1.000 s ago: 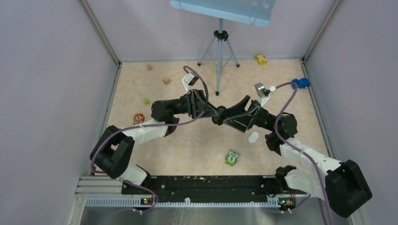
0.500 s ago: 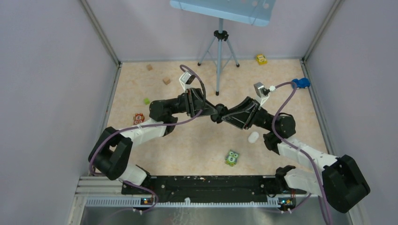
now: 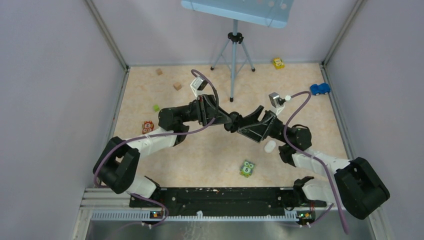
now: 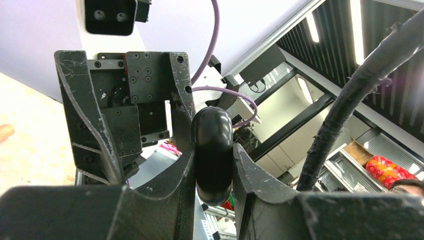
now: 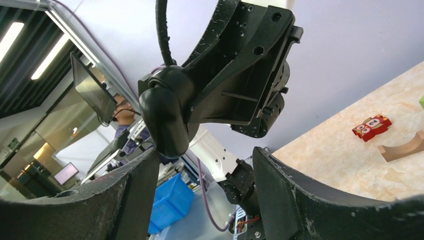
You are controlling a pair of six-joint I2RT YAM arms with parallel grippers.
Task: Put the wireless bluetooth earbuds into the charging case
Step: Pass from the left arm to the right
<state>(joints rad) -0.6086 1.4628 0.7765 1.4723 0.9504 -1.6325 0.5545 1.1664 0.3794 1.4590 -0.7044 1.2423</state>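
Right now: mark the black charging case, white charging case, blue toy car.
black charging case [image 4: 212,150]: left wrist view, its rounded edge.
white charging case [image 3: 270,146]: top view, its centre.
blue toy car [image 3: 319,89]: top view, its roof.

**Top view.** Pale beige, faintly marbled table surface [image 3: 210,155]; plain lilac-grey walls [image 3: 60,100]. The left arm [image 3: 150,140] and the right arm [image 3: 320,161] are black with white links, and purple cables [image 4: 216,22] run along them.

- **Upper centre:** grey metal tripod [image 3: 233,55] under a light-blue board [image 3: 235,12].
- **Upper right:** yellow toy car [image 3: 278,63]; blue toy car [image 3: 320,89].
- **Upper left:** two tan wooden cubes [image 3: 177,86]; lime-green small block [image 3: 156,107]; red-orange owl-patterned block [image 3: 147,126].
- **Lower centre:** green owl-patterned block [image 3: 247,168]; white pebble-shaped plastic case [image 3: 270,146].

**Left wrist view, centre.** Glossy black pebble-shaped plastic case [image 4: 212,155].
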